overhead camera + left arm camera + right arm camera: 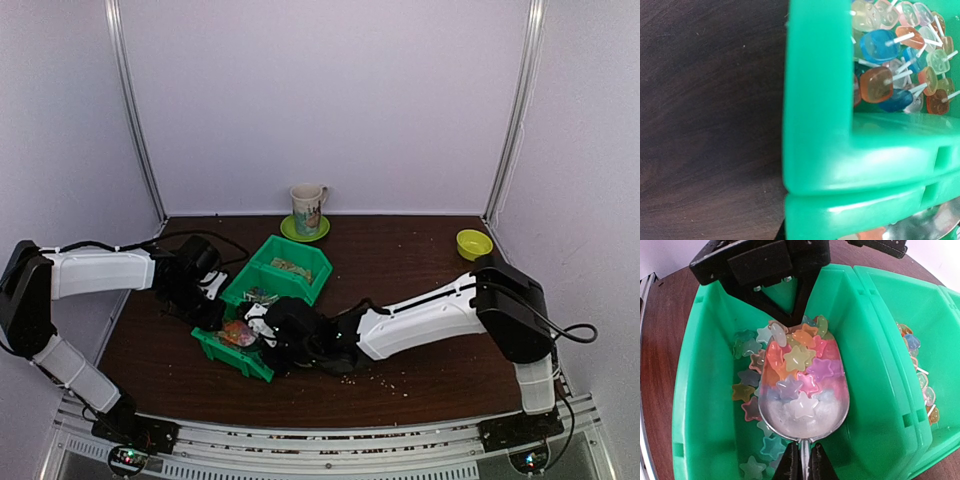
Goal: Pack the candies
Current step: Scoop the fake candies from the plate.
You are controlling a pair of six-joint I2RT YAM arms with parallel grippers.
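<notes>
The candies (799, 357) are star-shaped pieces in mixed colours, heaped in a metal scoop (832, 415). More stars lie on the floor of the near green bin (700, 390). My right gripper (804, 465) is shut on the scoop's handle and holds it low inside that bin. In the top view the scoop (238, 333) sits just ahead of the right gripper (275, 335). My left gripper (790, 315) pinches the bin's far wall, and it also shows in the top view (213, 300). Its fingers are out of sight in the left wrist view.
A second green bin (262, 250) touches the first and holds flat lollipops (875, 82). A mug (308, 208) on a green saucer (322, 230) stands at the back. A yellow bowl (473, 243) is at the back right. Small specks (395, 380) lie near the front.
</notes>
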